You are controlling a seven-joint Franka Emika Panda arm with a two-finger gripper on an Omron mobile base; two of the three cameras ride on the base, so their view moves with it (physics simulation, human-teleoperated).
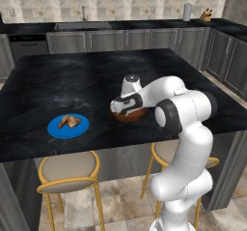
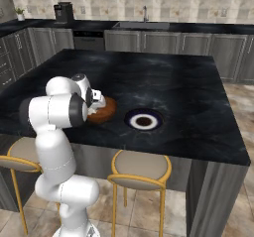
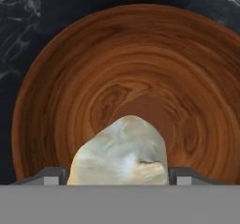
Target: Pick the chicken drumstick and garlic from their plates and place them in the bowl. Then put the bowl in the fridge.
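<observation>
The tabletop (image 1: 72,80), a dark marbled island, is filling the middle of both base views, with grey cabinets running along the top of each frame. Two stools (image 1: 70,174) with tan seats and yellow frames are standing at its near edge, in the lower part of the left base view.

The arm (image 1: 185,143) is rising from the lower right of the left base view and bending toward the frame centre, with its hand sitting directly over the bowl (image 1: 129,114). The bowl is resting on the tabletop just right of centre in that view and left of centre in the right base view.

The blue plate (image 1: 68,126) is lying at the lower left of the left base view, well apart from the bowl, and the drumstick (image 1: 70,122) is lying on it. The dark plate (image 2: 144,120) with a white ring around a dark centre is lying at the middle of the right base view, just beside the bowl on its right.

In the hand view the bowl's wood-grain interior is spanning most of the frame. The fingers (image 3: 120,175) are grasping the garlic (image 3: 121,153) at the lower centre, one tip showing at each side of the bulb, with the bowl floor behind it.
</observation>
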